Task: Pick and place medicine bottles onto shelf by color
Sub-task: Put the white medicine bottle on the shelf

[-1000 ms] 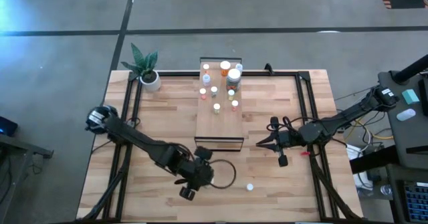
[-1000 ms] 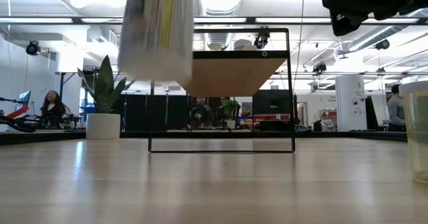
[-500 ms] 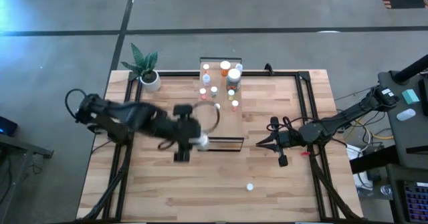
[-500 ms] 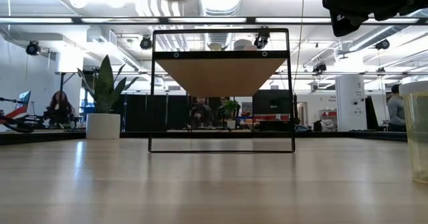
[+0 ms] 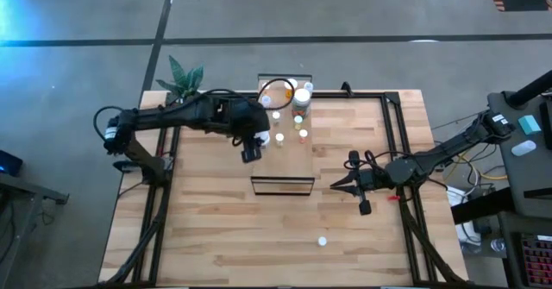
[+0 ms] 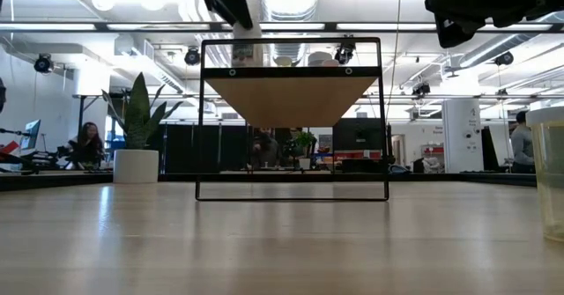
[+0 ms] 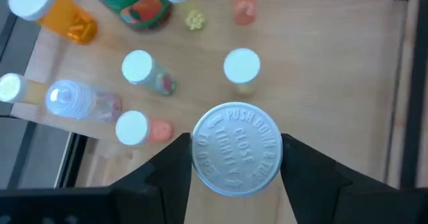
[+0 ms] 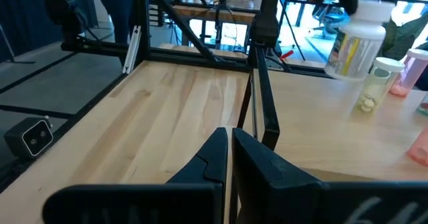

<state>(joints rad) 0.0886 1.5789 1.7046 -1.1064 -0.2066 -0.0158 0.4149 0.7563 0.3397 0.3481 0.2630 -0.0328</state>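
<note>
My left gripper (image 5: 257,139) is above the left part of the shelf (image 5: 285,164), shut on a white medicine bottle (image 7: 236,148) with a white cap and a yellow-striped label (image 8: 350,47). Several more medicine bottles (image 5: 293,99), orange, pink and clear with white caps, stand upright on the shelf's light wood top. One small bottle (image 5: 322,241) stands alone on the table near its near edge. My right gripper (image 5: 335,185) waits to the right of the shelf, shut, pointing level toward the shelf with nothing in it. My left gripper pinches the white bottle between its two fingers (image 7: 167,170), on opposite sides at its cap end (image 7: 195,158). The fingers slant down from above. The bottle hangs below them, cap up and slightly tilted, over the shelf top.
A potted plant (image 5: 185,86) stands at the table's far left corner. Black frame rails (image 5: 164,151) run along the table's left and right sides. A clear bottle (image 6: 551,172) shows at the right edge of the low view. People sit in the room beyond the table.
My left gripper has swung from near the table's near edge up and toward the far edge, carrying the white bottle from low over the table to above the shelf's left part, and it has rolled on the way. Throughout, the bottle stays clear of the table.
</note>
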